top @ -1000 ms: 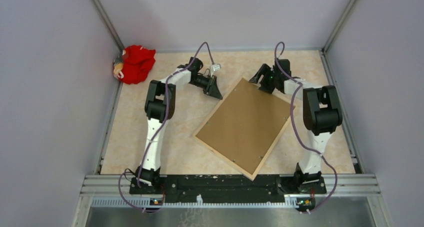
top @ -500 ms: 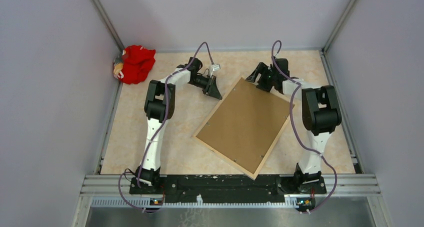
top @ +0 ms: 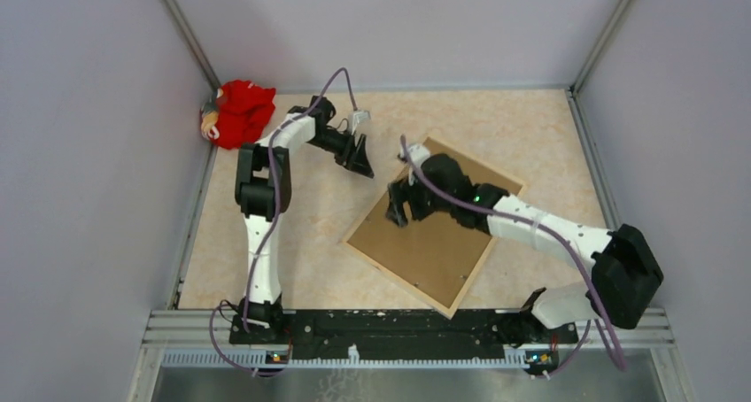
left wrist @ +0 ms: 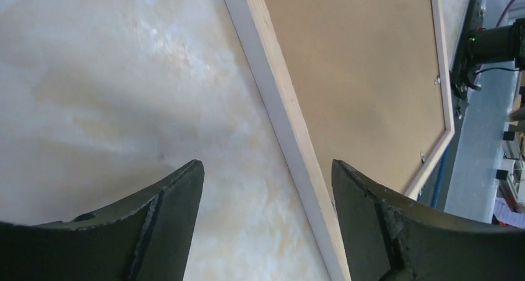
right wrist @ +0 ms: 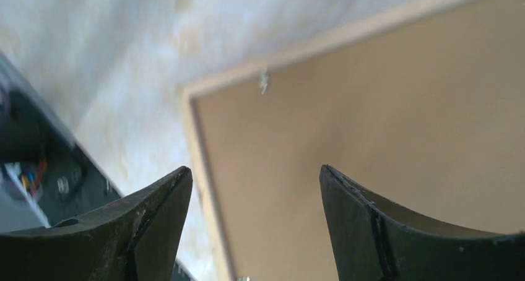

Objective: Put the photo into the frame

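The left pincer is seen wide open, nothing held, hovering over bare counter just beside the frame edge. The right pincer is also spread wide and empty, poised over the backing board near a frame corner; it is not touching the board. The frame is laid face down, diagonally, mid-counter: white outer edge, pale wood back, brown board seated inside, small metal tabs along the rim. A red cloth is bunched in the far-left corner.

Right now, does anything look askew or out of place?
The frame lies back up, skewed diagonally on the table, its brown backing in place. A red bundle sits in the far left corner, unrelated to framing. No photo shows in any view.
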{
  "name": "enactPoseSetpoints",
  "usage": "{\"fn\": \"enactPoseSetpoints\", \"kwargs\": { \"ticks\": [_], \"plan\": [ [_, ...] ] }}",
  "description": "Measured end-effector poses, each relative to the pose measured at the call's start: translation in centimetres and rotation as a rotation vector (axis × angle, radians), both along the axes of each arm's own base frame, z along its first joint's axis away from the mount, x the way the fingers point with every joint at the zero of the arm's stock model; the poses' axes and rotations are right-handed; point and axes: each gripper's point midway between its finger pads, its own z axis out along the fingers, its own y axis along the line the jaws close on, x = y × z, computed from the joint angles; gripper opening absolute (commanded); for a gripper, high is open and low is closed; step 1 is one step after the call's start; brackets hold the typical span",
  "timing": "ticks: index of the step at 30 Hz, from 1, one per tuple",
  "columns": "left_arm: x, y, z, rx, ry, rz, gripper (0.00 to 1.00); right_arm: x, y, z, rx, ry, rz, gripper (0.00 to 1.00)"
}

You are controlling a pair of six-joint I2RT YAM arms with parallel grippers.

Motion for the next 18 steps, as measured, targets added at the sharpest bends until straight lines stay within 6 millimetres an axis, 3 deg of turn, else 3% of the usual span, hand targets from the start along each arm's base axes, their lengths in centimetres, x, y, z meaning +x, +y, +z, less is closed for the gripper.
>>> {"fn": "enactPoseSetpoints", "kwargs": {
  "ticks": [3, 5, 9, 12, 18],
  "plan": [
    [-1.0, 1.7, 2.0, 0.013, -0.023, 0.006, 0.85, -6.6, 1.0, -4.2, -0.105, 0.053, 0.127, 0.72],
    [-1.9, 2.6, 3.2, 0.020, -0.044, 0.001, 0.85, -9.9, 0.9, -6.8, -0.191, 0.085, 0.188, 0.69],
    [-4.5, 4.1, 5.5, 0.032, -0.078, -0.022, 0.84, -14.6, 1.3, -9.7, -0.323, 0.091, 0.287, 0.60],
    [-6.0, 4.9, 6.3, 0.038, -0.086, -0.032, 0.83, -16.5, 1.5, -11.4, -0.389, 0.094, 0.319, 0.59],
    [-7.9, 5.9, 6.3, 0.054, -0.066, -0.040, 0.81, -17.3, 1.0, -12.3, -0.445, 0.086, 0.294, 0.50]
  ]
}}
